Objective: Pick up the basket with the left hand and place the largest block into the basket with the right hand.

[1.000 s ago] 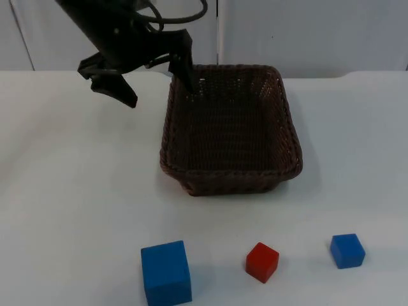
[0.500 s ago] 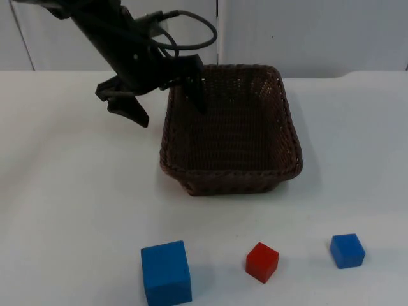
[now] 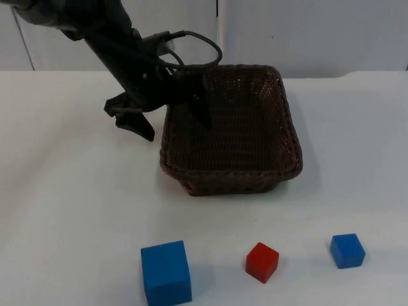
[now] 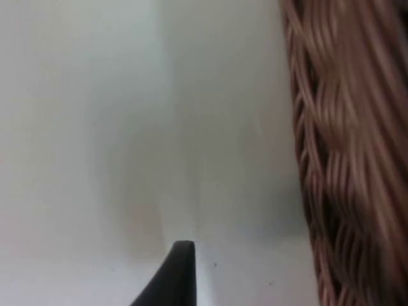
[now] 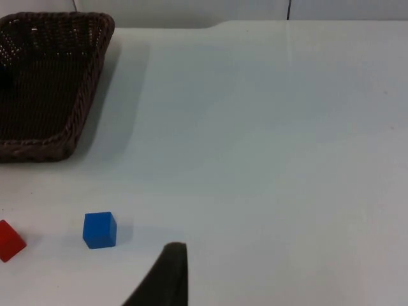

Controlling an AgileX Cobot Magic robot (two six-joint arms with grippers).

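The basket [image 3: 231, 127] sits far back on the tabletop [image 3: 76, 210]; three blocks line the near edge, the largest block [image 3: 166, 273] leftmost.

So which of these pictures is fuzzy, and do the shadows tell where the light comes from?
Left wrist view: the brown woven wicker basket rim is smeared and soft. Top view: sharp; the large blue cube block, small red cube block and small blue cube block cast only faint shadows, so the light looks diffuse, from overhead. The left hand straddles the basket's wall.
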